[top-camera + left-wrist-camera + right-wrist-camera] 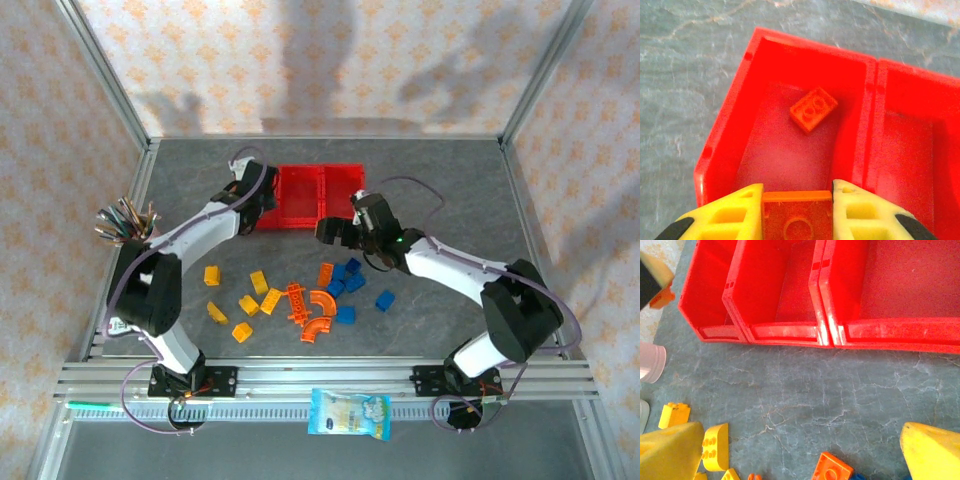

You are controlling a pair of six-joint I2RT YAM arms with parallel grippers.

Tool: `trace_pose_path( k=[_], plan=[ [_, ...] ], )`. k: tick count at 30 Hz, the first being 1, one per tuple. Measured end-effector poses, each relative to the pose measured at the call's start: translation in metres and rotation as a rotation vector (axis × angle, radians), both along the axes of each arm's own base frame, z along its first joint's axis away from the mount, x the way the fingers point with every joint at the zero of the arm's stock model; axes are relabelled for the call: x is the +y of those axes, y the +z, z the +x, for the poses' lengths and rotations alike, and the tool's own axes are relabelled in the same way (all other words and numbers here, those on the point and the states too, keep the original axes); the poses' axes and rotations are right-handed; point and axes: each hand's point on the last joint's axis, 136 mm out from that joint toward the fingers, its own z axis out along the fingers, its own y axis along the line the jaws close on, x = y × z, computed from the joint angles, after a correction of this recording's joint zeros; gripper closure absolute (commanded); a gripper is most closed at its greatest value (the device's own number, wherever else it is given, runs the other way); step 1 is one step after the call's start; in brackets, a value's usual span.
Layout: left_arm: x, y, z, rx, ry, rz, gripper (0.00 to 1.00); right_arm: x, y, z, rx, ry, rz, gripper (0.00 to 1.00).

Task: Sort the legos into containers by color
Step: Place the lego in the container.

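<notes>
No readable word, number or brand is showing anywhere. The blue and pale-yellow packet (349, 413) lying at the near edge between the two arm bases is carrying some print, but it is coming out too small and blurred to read. The studs of the loose orange lego (813, 110) lying in the red bin (725, 150) are appearing plain; whether any lettering is standing on them cannot be told.
</notes>
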Motion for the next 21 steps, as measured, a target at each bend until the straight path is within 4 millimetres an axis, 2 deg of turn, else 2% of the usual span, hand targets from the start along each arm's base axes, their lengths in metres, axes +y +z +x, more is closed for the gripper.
trace_pose_path(
  k=[4, 8, 10, 14, 21],
  plan=[
    [0.012, -0.009, 0.028, 0.004, 0.036, 0.009, 0.71, 0.000, 0.006, 0.006, -0.022, -0.015, 0.000, 0.00],
    [0.020, -0.023, 0.052, 0.023, 0.051, 0.026, 0.62, 0.000, 0.012, 0.011, -0.041, -0.028, -0.004, 0.00],
    [0.022, -0.029, 0.059, 0.033, 0.055, 0.030, 0.54, 0.000, 0.013, 0.012, -0.047, -0.030, -0.007, 0.01],
    [0.021, -0.035, 0.061, 0.053, 0.043, 0.033, 0.50, -0.001, 0.014, 0.013, -0.051, -0.031, -0.010, 0.00],
    [0.019, -0.028, 0.058, 0.061, 0.028, 0.028, 0.48, 0.000, 0.019, 0.015, -0.064, -0.027, -0.015, 0.00]
  ],
)
